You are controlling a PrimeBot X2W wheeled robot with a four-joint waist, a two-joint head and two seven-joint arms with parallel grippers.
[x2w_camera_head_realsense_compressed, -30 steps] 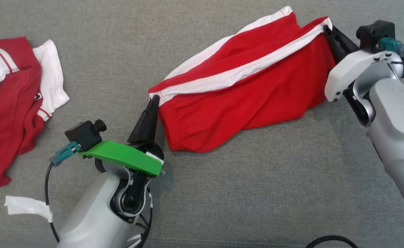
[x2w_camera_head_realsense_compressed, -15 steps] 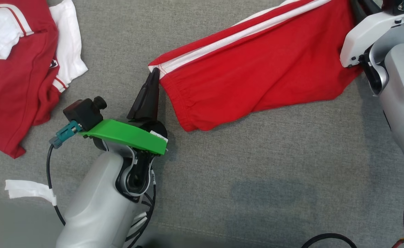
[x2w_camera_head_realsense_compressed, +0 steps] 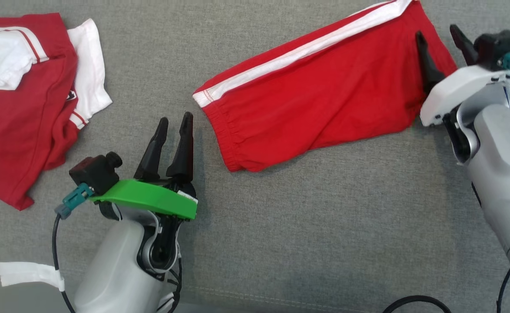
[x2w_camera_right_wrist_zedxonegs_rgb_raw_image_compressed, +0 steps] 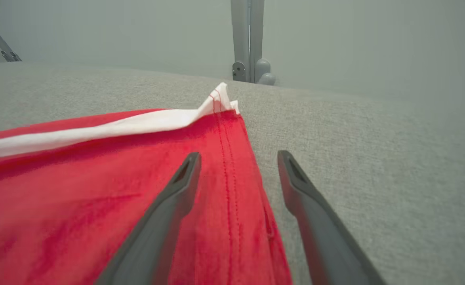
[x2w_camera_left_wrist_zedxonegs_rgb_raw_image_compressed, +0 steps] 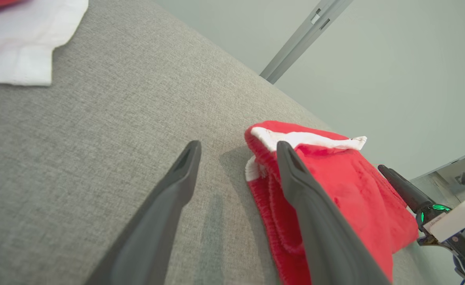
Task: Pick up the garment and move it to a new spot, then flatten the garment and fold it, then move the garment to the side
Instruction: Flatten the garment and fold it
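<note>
Both tools have let go since a second ago. Left tool (x2w_camera_head_realsense_compressed: pixel 176 117) was pinching the waistband corner and now sits pulled back just beside it, fingers spread, nothing held. Right tool (x2w_camera_head_realsense_compressed: pixel 436 30) was pinching the far corner and is now spread too, empty.

Red shorts (x2w_camera_head_realsense_compressed: pixel 324 100) with a white side stripe lie mostly flat on the grey fabric desk (x2w_camera_head_realsense_compressed: pixel 281 243), running diagonally from centre up to the top right, waistband end toward the left tool. Some wrinkles show along the lower edge.

In the left wrist view the left tool (x2w_camera_left_wrist_zedxonegs_rgb_raw_image_compressed: pixel 238 144) is apart from the shorts (x2w_camera_left_wrist_zedxonegs_rgb_raw_image_compressed: pixel 335 186); its right finger shows in front of the waistband, its left finger over bare desk. In the right wrist view the right tool (x2w_camera_right_wrist_zedxonegs_rgb_raw_image_compressed: pixel 239 154) straddles the hem edge of the shorts (x2w_camera_right_wrist_zedxonegs_rgb_raw_image_compressed: pixel 78 178), one finger over red cloth, the other over bare desk; contact with the cloth cannot be told.

A red and white shirt (x2w_camera_head_realsense_compressed: pixel 20 117) lies crumpled at the upper left, well apart from the shorts. White tape (x2w_camera_head_realsense_compressed: pixel 24 274) hangs on the left arm's cable (x2w_camera_head_realsense_compressed: pixel 57 243).
</note>
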